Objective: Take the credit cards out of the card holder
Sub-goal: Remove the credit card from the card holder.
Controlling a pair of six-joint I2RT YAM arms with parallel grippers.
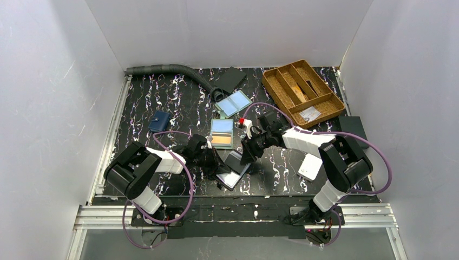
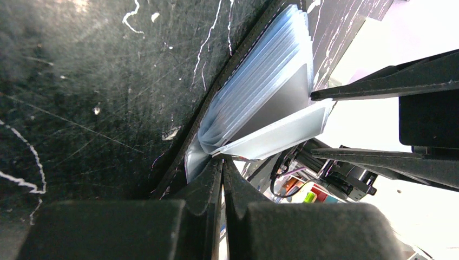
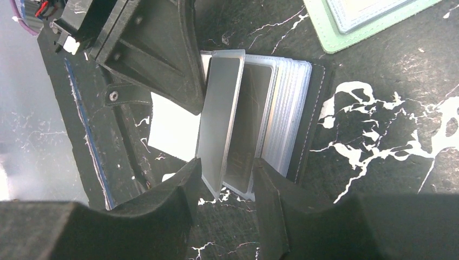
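The grey-green card holder [image 1: 222,134] lies flat and open on the mat, a blue card [image 1: 222,126] in its upper pocket and an orange card [image 1: 221,141] in its lower one; its corner [image 3: 346,38] shows in the right wrist view. Both grippers are just in front of it, at a black card book [image 1: 234,169] with several clear sleeves. My left gripper [image 2: 222,161] is shut on the edge of one clear sleeve [image 2: 281,135]. My right gripper [image 3: 227,165] is open, its fingers either side of one raised sleeve. One of the sleeves holds a black-grey card [image 3: 251,124].
A bifold with two pale blue panels [image 1: 234,103] and a small navy wallet [image 1: 159,121] lie further back. A white square box [image 1: 310,167] sits beside the right arm. A wooden divided tray [image 1: 303,92], a black box [image 1: 354,127] and a grey hose [image 1: 168,70] line the back.
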